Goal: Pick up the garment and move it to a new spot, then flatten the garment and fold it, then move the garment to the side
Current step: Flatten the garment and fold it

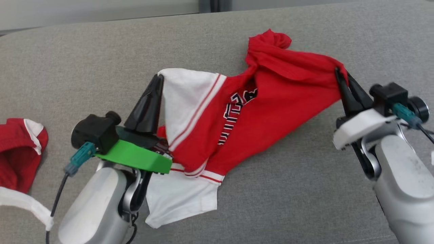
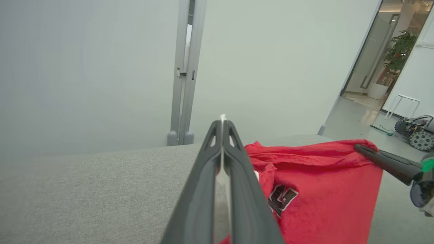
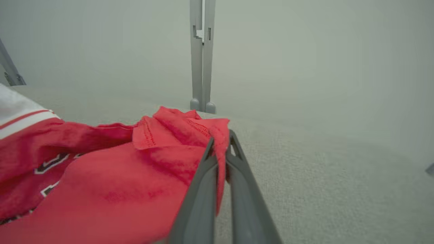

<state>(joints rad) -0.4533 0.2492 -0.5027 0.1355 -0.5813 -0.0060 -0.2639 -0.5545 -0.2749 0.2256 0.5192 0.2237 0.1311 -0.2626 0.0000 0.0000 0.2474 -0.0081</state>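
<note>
The jersey spans the middle of the bench, its left end pinched by the left gripper, its right end by the right gripper. A second garment lies at the bench's left edge. A door frame stands beyond the far edge.

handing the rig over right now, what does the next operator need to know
Left gripper: shut on the garment at its white edge.
Right gripper: shut on its red corner.
Garment is stretched between them over the grey cushion, bunched, not flat.
Done: both grips.
Left: flatten, fold, move aside.
Another red garment lies at far left.
</note>
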